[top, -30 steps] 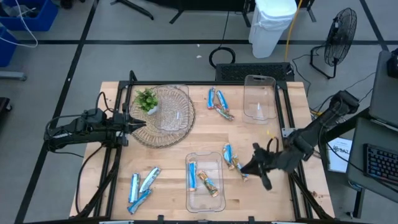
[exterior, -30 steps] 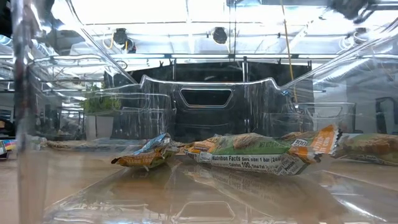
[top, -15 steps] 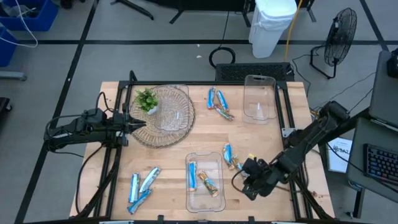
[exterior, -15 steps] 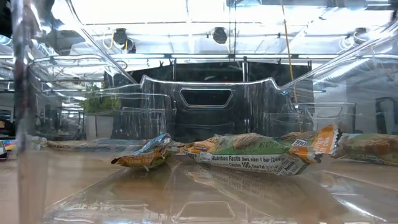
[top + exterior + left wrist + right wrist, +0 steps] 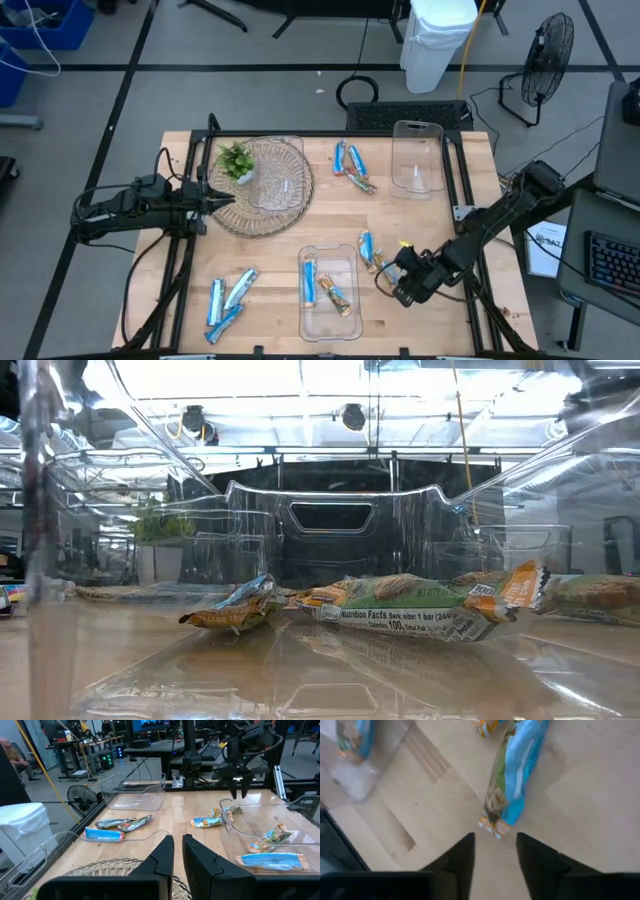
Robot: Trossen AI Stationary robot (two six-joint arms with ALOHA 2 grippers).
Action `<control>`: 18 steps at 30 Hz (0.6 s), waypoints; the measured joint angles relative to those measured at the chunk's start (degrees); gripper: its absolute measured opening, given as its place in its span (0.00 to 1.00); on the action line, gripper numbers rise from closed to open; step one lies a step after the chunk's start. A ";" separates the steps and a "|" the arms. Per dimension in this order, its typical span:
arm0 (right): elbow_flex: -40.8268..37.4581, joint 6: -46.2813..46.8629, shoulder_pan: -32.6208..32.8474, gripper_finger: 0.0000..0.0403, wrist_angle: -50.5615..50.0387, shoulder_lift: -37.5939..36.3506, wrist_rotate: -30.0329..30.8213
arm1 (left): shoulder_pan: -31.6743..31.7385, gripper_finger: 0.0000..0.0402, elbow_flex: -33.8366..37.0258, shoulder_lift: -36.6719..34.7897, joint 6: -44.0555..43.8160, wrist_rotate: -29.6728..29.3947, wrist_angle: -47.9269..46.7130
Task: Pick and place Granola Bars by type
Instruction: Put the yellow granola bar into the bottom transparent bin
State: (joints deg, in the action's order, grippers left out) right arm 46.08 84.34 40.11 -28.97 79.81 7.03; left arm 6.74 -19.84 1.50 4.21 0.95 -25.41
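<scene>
The right claw [image 5: 398,284] hangs low over the worktop [image 5: 280,270], fingers spread with nothing between them, lined up on the end of a blue-and-green bar [image 5: 516,770] lying just ahead, which looks like the approach for a pickup. That bar belongs to a small pair [image 5: 371,253] just right of the near clear tray [image 5: 329,325]. The near tray has two granola bars in it: a blue one [image 5: 310,283] and a tan one [image 5: 339,297]. That looks like mixed types, so the sorting seems far from done. The far clear tray [image 5: 417,185] holds nothing I can see. More bars lie loose: a cluster [image 5: 353,165] near the far tray and blue ones [image 5: 227,300] at the near left corner. The left claw [image 5: 177,855] waits over the wicker plate [image 5: 290,205], which carries a small green plant [image 5: 236,159]; its fingers sit nearly together, holding nothing.
</scene>
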 joint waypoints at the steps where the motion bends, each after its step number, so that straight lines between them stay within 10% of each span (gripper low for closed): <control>1: -1.30 0.51 -0.22 0.41 2.33 -0.42 0.03 | 0.00 0.12 0.00 0.00 0.00 -0.02 -0.01; 7: -7.60 1.96 -1.50 0.53 14.73 -1.20 0.13 | 0.00 0.12 0.00 0.00 0.00 -0.02 0.00; 18: -9.13 1.72 -1.53 0.47 15.48 -1.18 0.73 | 0.00 0.12 0.00 -0.01 0.00 -0.02 -0.02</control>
State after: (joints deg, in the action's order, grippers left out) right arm 36.95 86.06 38.59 -13.50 78.63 7.76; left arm 6.74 -19.84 1.49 4.21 0.93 -25.43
